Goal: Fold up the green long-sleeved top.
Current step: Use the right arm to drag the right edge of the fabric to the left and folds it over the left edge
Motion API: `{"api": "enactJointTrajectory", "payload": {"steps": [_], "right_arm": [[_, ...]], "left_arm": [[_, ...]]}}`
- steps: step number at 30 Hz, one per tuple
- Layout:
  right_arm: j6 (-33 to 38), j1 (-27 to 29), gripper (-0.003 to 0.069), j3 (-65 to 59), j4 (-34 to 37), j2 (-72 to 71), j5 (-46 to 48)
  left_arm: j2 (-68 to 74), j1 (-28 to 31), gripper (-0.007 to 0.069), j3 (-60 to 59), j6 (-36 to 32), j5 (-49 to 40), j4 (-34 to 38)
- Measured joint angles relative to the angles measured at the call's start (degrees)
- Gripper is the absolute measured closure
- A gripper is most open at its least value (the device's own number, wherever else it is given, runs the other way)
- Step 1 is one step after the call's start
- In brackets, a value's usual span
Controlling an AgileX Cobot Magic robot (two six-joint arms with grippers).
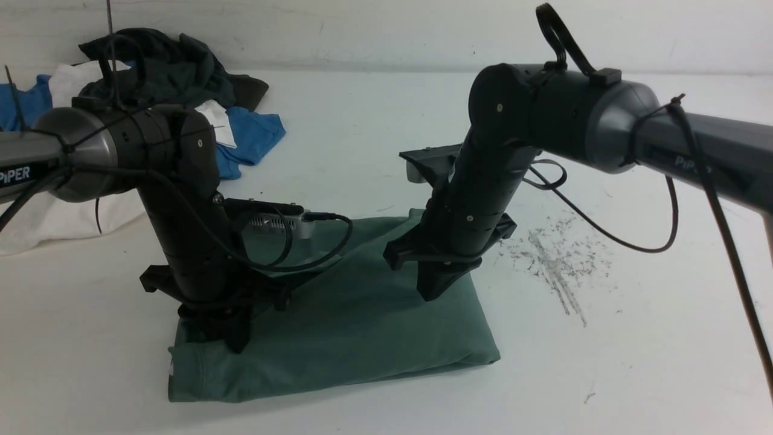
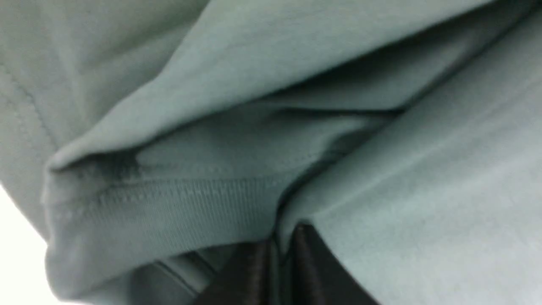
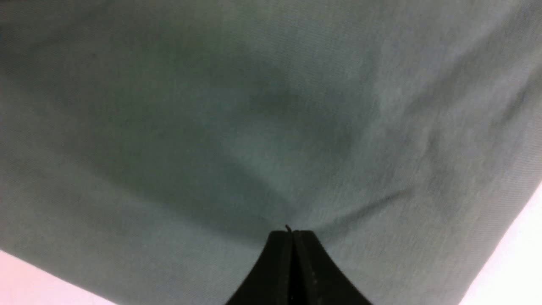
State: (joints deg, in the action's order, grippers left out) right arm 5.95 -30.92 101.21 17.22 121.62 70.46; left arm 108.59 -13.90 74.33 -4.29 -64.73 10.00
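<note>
The green long-sleeved top (image 1: 362, 326) lies folded into a compact rectangle on the white table, near the front centre. My left gripper (image 1: 238, 344) points down at its near-left corner. In the left wrist view the left gripper (image 2: 279, 243) is closing on a thin fold of the top (image 2: 381, 169) between its fingers, beside a ribbed hem. My right gripper (image 1: 433, 294) points down on the top's right part. In the right wrist view the right gripper (image 3: 293, 232) is shut, its tip hovering above smooth fabric (image 3: 211, 127) with no cloth between the jaws.
A pile of other garments sits at the back left: dark grey (image 1: 169, 66), blue (image 1: 253, 136) and white (image 1: 60, 217). Grey scuff marks (image 1: 555, 260) streak the table (image 1: 604, 374) right of the top.
</note>
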Motion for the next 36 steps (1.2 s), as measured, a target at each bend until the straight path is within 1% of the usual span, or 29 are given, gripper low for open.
{"api": "enactJointTrajectory", "payload": {"steps": [2, 9, 12, 13, 14, 15, 18, 21, 25, 30, 36], "right_arm": [[0.0, 0.0, 0.0673, 0.0, 0.0, 0.0, 0.0], [0.15, 0.0, 0.0673, 0.0, 0.0, 0.0, 0.0], [0.22, 0.0, 0.0673, 0.0, 0.0, 0.0, 0.0], [0.22, 0.0, 0.0673, 0.0, 0.0, 0.0, 0.0], [0.22, 0.0, 0.0673, 0.0, 0.0, 0.0, 0.0], [0.22, 0.0, 0.0673, 0.0, 0.0, 0.0, 0.0], [0.22, 0.0, 0.0673, 0.0, 0.0, 0.0, 0.0], [0.22, 0.0, 0.0673, 0.0, 0.0, 0.0, 0.0], [0.22, 0.0, 0.0673, 0.0, 0.05, 0.0, 0.0], [0.82, -0.06, 0.0673, 0.0, 0.89, 1.11, -0.02], [1.27, -1.84, 0.0673, 0.0, -0.19, 3.11, -0.18]], "left_arm": [[-1.79, 0.0, 0.0615, 0.0, -0.05, -0.07, 0.0], [-9.33, 0.0, 0.0618, 0.0, 0.01, -0.12, -0.48], [-12.5, 0.0, 0.0618, 0.0, 0.22, 2.3, -2.53], [-13.4, 0.0, 0.0618, 0.0, 0.66, 3.75, -4.46], [-13.52, 0.0, 0.0618, 0.0, 0.79, 3.98, -4.46], [-13.88, 0.0, 0.0618, 0.0, 1.88, 5.59, -6.82], [-13.06, 0.0, 0.0618, 0.0, 4.29, 8.32, -11.45], [-11.02, 0.0, 0.0618, 0.0, 6.74, 9.63, -13.73], [-8.84, 0.0, 0.0617, 0.0, 8.14, 10.75, -14.81], [-7.55, 0.0, 0.0595, 0.0, 10.51, 14.53, -15.97], [-7.07, 0.0, 0.0594, 0.19, 13.78, 17.36, -17.32]]}}
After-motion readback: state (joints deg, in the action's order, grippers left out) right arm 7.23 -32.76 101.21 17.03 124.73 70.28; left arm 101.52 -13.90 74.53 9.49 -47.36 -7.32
